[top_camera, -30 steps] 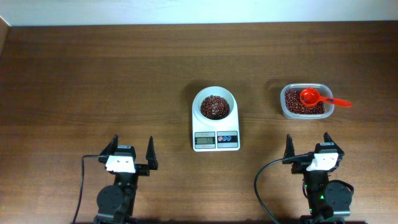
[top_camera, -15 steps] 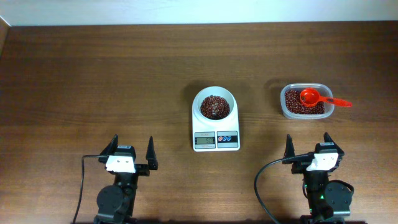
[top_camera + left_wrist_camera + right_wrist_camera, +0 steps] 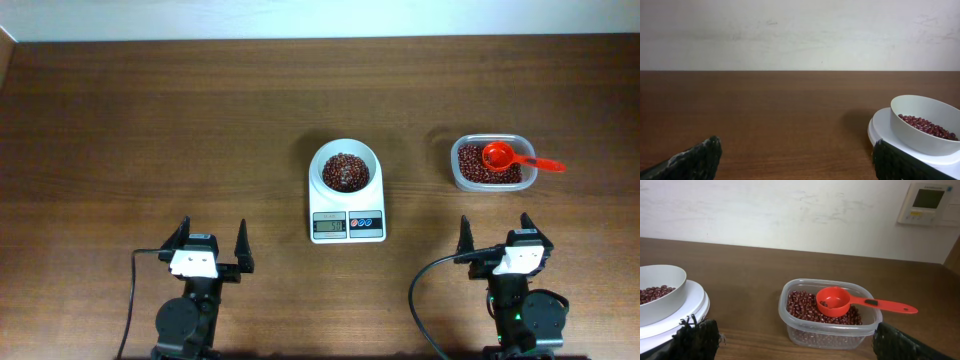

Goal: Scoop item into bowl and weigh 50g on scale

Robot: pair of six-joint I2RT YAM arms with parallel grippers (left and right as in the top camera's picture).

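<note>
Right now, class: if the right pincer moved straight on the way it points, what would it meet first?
Most likely the wall behind the table, passing above the clear container holding beans and a red scoop; it sits dead ahead of the open right pincer, though height is hard to judge.

Beans (image 3: 345, 173) in bowl (image 3: 322, 168) on scale (image 3: 347, 227), container (image 3: 454, 170) rightward.
</note>
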